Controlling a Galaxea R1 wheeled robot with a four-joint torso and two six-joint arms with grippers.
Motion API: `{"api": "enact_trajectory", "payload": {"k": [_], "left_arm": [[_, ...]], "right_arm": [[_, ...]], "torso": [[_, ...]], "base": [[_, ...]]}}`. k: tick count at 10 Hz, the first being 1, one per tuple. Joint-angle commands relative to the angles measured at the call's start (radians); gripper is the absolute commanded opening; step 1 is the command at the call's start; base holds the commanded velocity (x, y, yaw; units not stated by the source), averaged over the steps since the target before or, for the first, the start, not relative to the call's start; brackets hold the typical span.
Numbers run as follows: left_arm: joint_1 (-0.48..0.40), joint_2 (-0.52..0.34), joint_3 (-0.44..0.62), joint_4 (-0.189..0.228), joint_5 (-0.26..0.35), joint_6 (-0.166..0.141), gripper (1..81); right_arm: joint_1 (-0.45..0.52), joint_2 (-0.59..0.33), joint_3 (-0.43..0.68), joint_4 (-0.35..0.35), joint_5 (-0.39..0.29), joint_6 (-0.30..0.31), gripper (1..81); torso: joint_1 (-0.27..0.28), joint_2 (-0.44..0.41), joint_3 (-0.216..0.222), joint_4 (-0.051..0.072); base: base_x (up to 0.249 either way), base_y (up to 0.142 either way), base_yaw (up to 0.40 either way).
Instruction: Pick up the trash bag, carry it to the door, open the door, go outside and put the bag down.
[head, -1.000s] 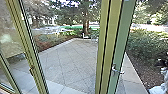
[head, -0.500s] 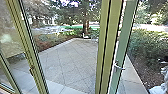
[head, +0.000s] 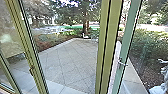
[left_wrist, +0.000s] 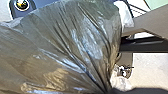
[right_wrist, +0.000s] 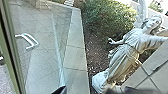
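Left wrist view: left arm close beside trash bag (left_wrist: 72, 45).

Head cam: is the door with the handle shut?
No, the green door stands off from the frame post, with the outdoors showing between them.

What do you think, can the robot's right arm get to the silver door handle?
Probably yes. In the right wrist view, the door handle shows with nothing in front of it, so the way looks free. I can't be sure the right arm stretches far enough, though.
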Motion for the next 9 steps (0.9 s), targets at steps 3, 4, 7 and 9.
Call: {"api": "enact_trajectory", "payload": {"k": [3, 4, 7, 9], "left_arm": [[-0.023, 0.008, 0.008, 0.006, 0.063, 0.001, 1.0], [-0.023, 0.009, 0.008, 0.008, 0.063, 0.001, 1.0], [-0.023, 0.011, 0.009, 0.011, 0.063, 0.002, 1.0], [-0.023, 0.011, 0.008, 0.012, 0.063, 0.004, 1.0]], "right_arm": [[0.033, 0.004, -0.048, -0.077, -0.019, -0.035, 81.1], [0.026, 0.006, -0.042, -0.072, -0.024, -0.035, 81.1], [-0.062, 0.056, -0.039, 0.196, -0.065, -0.039, 81.1], [-0.165, 0.095, -0.005, 0.420, -0.127, -0.033, 81.1]], "torso": [[0.000, 0.000, 0.000, 0.000], [0.000, 0.000, 0.000, 0.000], [0.000, 0.000, 0.000, 0.000], [0.000, 0.000, 0.000, 0.000]], "base": [[0.000, 0.000, 0.000], [0.000, 0.000, 0.000], [0.000, 0.000, 0.000], [0.000, 0.000, 0.000]]}}
